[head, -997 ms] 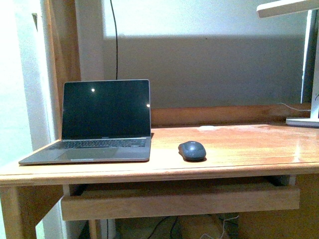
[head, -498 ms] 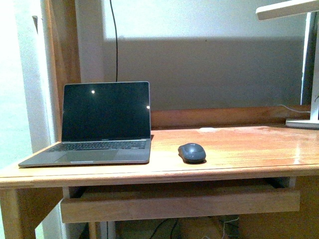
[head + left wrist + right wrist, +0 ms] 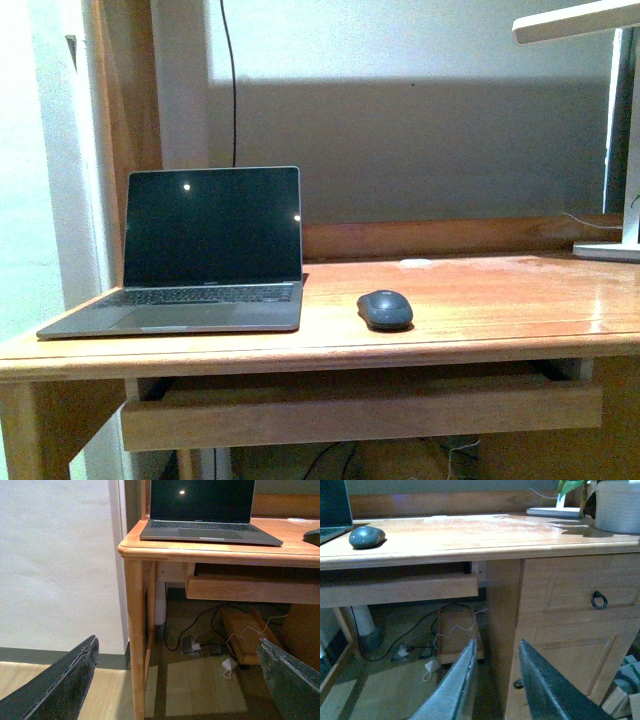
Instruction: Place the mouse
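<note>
The desk fills most of the front view, a wooden top with a pull-out shelf under it. On the desk at about 9 o'clock sits the open laptop, screen dark. A lamp base rests at 3 o'clock, near the back edge.

The mouse lies flat on the desk just past 6 o'clock of the desk's centre, near the laptop on its right-hand side but apart from it, close to the front edge. The right wrist view shows it too, alone on bare wood with nothing touching it.

Judging by how things lie, the task looks close to finished: the mouse already rests beside the laptop, and neither arm is anywhere near it. Little seems left beyond parking the arms, though I cannot rule out that another spot is intended.

The left gripper hangs low, below desk height, fingers spread wide and empty, floor and cables showing between them. The right gripper is also low, in front of the drawer cabinet; its fingers stand only a narrow gap apart, and nothing appears to be between them.
</note>
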Robot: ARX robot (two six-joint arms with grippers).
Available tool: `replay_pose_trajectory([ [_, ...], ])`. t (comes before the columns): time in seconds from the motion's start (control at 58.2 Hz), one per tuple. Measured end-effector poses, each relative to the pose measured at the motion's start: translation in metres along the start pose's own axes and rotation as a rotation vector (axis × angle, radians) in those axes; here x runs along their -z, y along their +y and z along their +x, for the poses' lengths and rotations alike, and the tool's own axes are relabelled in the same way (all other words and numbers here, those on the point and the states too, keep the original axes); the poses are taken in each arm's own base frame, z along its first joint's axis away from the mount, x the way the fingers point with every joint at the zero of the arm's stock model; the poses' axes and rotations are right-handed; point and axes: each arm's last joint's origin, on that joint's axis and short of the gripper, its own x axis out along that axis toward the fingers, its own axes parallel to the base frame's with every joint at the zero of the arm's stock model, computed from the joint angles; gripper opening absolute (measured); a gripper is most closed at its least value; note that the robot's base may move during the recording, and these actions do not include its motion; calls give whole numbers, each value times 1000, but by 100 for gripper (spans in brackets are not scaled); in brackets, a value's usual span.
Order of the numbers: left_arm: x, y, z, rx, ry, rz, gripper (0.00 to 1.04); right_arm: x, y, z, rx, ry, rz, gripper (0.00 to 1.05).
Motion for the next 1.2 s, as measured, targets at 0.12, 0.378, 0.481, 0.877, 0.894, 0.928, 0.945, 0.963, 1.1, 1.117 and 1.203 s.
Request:
replay_pose_trajectory([
  [0.12, 0, 0, 0, 0, 0, 0, 97, 0, 0, 0, 0, 0, 0, 63],
  [0.378, 0, 0, 0, 0, 0, 0, 97, 0, 0, 0, 0, 0, 1, 104],
  [0.481, 0, 0, 0, 0, 0, 0, 97, 0, 0, 0, 0, 0, 0, 104],
  [0.877, 0, 0, 0, 0, 0, 0, 97, 0, 0, 0, 0, 0, 0, 104],
  [0.894, 0, 0, 0, 0, 0, 0, 97, 0, 0, 0, 0, 0, 0, 104],
  [0.928, 0, 0, 0, 0, 0, 0, 97, 0, 0, 0, 0, 0, 0, 104],
  [0.945, 0, 0, 0, 0, 0, 0, 97, 0, 0, 0, 0, 0, 0, 104],
  [0.963, 0, 0, 0, 0, 1, 0, 97, 0, 0, 0, 0, 0, 0, 104],
  [1.1, 0, 0, 0, 0, 0, 0, 97, 0, 0, 0, 0, 0, 0, 104],
  [1.117, 0, 0, 0, 0, 0, 0, 97, 0, 0, 0, 0, 0, 0, 104],
  [1.203, 0, 0, 0, 0, 0, 0, 97, 0, 0, 0, 0, 0, 0, 104],
])
